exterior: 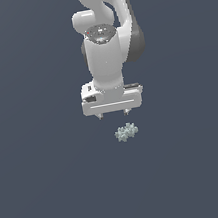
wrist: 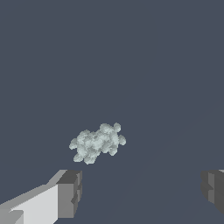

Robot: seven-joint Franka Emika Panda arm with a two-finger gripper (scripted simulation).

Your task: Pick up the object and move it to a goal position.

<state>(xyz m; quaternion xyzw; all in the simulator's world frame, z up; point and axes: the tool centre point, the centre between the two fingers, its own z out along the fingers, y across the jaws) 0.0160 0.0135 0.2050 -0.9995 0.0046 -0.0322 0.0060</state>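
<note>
Gripper poised near the cluster; nothing lifted yet.

Exterior view: the white gripper (exterior: 114,114) hangs with short fingertips spread, the pale knobbly object (exterior: 126,132) lying free on the dark floor just beyond it, slightly toward the exterior view's right; wrist view: both fingers (wrist: 70,192) stand wide apart and empty, the object (wrist: 97,142) ahead of them, untouched; descent, grasp, lift and carry to the goal all seem left.

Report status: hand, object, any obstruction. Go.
Hand open, empty, hovering above the floor. Grey-green lump on the floor, not yet between the fingers. Nothing in the way.
</note>
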